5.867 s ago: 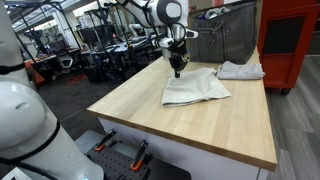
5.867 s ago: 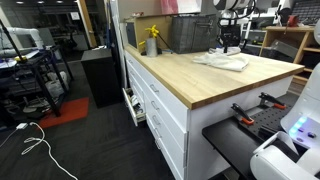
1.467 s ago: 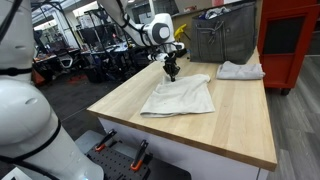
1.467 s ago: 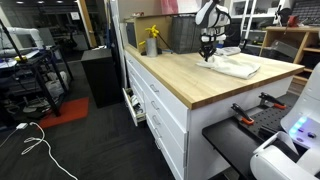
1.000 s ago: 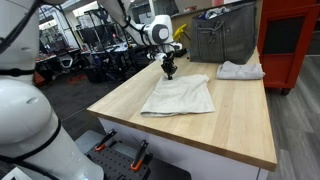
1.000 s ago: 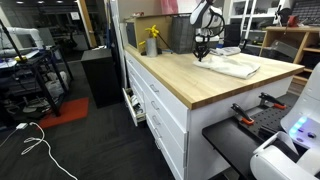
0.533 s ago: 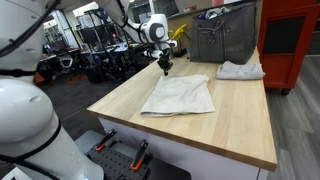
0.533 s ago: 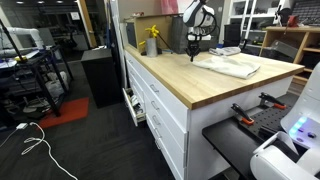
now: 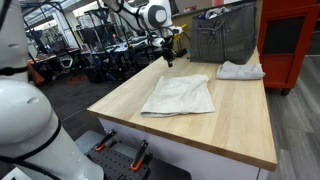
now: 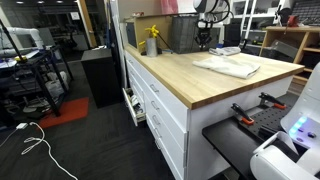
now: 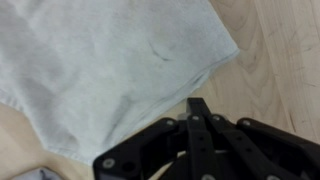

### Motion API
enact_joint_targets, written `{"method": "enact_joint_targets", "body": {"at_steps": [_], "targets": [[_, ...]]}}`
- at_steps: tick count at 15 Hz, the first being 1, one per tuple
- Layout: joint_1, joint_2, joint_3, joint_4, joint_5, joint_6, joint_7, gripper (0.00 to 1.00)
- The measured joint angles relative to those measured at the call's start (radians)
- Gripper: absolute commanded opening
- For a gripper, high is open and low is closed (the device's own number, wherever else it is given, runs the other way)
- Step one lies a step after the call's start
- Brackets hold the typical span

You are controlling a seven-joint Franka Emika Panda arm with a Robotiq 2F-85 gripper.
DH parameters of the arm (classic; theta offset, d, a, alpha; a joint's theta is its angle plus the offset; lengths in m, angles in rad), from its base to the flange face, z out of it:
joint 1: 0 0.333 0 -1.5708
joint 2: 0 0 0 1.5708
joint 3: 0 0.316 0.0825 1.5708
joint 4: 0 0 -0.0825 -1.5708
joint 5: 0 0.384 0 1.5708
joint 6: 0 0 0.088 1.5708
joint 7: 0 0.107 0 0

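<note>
The change I see is position: the gripper (image 9: 169, 61) has moved level over the wooden table (image 9: 205, 138) and now hangs in the air above the table's far edge. A second and a half ago it hung right at the far corner of the grey cloth (image 9: 181, 97). Its fingers are pressed together with nothing between them. The wrist view shows this plainly: the two fingers meet in a single dark line at the gripper (image 11: 197, 104), with no fabric pinched or trailing from them. The grey cloth (image 11: 105, 65) lies below, on bare wood. In both exterior views the cloth lies spread flat near the middle of the table, and its outline has not shifted over the last second or so. About six seconds ago it was a more bunched shape, sitting further toward the table's far side. I judge that the drag-and-spread is over, the release has held, and the cloth (image 10: 231, 67) is resting on its own. The gripper (image 10: 203, 43) is well apart from it in an exterior view. A second, folded cloth (image 9: 241, 70) sits untouched at the table's far corner, in front of the grey bin (image 9: 222, 38) that stands at the table's back edge.
</note>
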Motion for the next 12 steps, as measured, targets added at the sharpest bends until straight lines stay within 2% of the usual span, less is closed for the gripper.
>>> {"method": "enact_joint_targets", "body": {"at_steps": [5,12], "targets": [[-0.047,-0.166,-0.057,-0.131,-0.006,-0.126,0.011,0.0],[-0.12,-0.291,-0.088,-0.258,-0.004,-0.266,0.013,0.0]]}}
